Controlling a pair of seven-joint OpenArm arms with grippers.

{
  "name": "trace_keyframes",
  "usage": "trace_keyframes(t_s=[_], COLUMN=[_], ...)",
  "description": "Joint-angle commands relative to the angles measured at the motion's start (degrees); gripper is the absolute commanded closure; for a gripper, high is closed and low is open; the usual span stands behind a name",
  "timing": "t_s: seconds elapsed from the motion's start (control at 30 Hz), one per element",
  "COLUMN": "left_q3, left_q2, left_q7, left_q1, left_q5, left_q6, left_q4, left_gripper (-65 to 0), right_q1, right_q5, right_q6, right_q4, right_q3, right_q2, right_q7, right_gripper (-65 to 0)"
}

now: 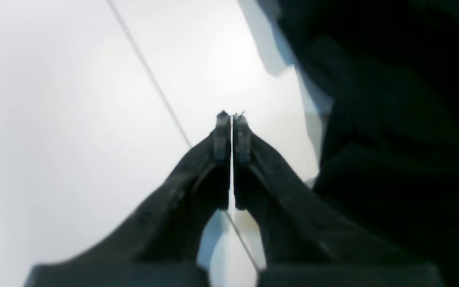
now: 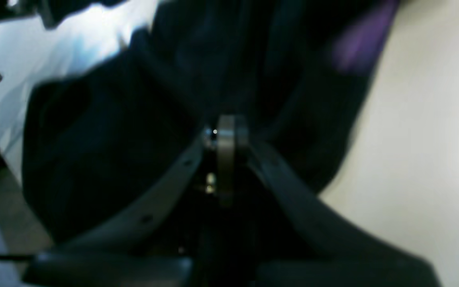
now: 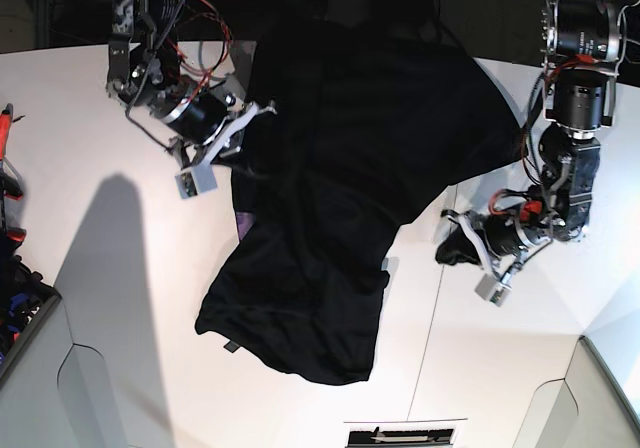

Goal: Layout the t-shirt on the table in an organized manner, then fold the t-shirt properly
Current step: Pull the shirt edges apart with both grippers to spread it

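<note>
Between my two hands the t-shirt (image 3: 340, 198) lies rumpled across the white tabletop (image 3: 120, 298), no lettering readable on it. My right hand (image 2: 226, 131) is clamped on a fold of the black cloth at the shirt's edge. Its wrist view shows a blurred purple patch (image 2: 363, 44) beyond the fingers; the base view shows only a sliver of that colour. My left hand (image 1: 232, 119) has its fingers pressed together with nothing between them, over bare tabletop beside the thin dark seam (image 1: 150, 75), the shirt just beside it. Red wires (image 3: 205, 43) run along my right arm.
</note>
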Motion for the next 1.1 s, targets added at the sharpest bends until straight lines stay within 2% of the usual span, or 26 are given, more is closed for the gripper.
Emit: trace_keyframes(t_s=[0.0, 0.1, 0.2, 0.43, 0.47, 0.57, 0.63, 0.7, 0.83, 1.07], left_q3=[-0.35, -0.35, -0.35, -0.35, -0.35, -0.35, -0.35, -0.35, -0.35, -0.35], left_q2=[-2.19, -4.98, -5.99, -5.73, -5.68, -5.49, -5.49, -5.51, -5.49, -5.49], left_q7=[-0.50, 5.11, 11.47, 12.83, 12.83, 12.85, 12.85, 12.87, 12.87, 12.59], left_q1=[-2.01, -1.40, 1.53, 13.53, 15.19, 19.10, 21.29, 23.30, 25.94, 26.75], left_q5=[-3.52, -11.74, -17.33, -18.49, -18.47, -18.49, -18.49, -18.47, -18.47, -17.31], left_q6=[-0.45, -0.45, -0.45, -0.45, -0.45, -0.45, -0.45, -0.45, -0.45, -0.45], left_q4=[1.97, 6.54, 12.59, 23.87, 24.50, 24.85, 24.85, 24.85, 24.85, 24.85], left_gripper=[-1.6, -2.1, -4.3, -4.8, -6.2, -19.0, -26.6, -28.6, -28.6, -28.6], right_q1=[2.45, 7.37, 12.37, 24.70, 26.49, 31.71, 35.45, 38.99, 44.15, 44.54], right_q5=[0.09, -3.76, -6.73, -10.01, -10.93, -14.53, -16.79, -17.51, -17.64, -21.73], right_q6=[0.24, -0.13, -1.14, -2.36, -2.34, -2.32, -2.29, -2.29, -1.86, -1.77], right_q4=[1.40, 1.38, 0.90, -9.31, -12.00, -21.88, -29.16, -36.13, -46.31, -51.08], right_q3=[0.37, 1.44, 3.02, 3.89, 3.89, 3.82, 3.74, 3.15, -0.52, -13.35], right_q2=[0.24, 0.26, 0.26, 0.24, 0.26, 0.26, 0.35, 0.44, 0.39, 0.68], right_q7=[1.46, 1.44, 1.44, 1.64, 2.19, 7.74, 11.43, 13.88, 14.91, 14.88], right_gripper=[0.0, 0.0, 0.0, 0.0, -5.5, -31.7, -40.1, -40.9, -40.9, -40.2])
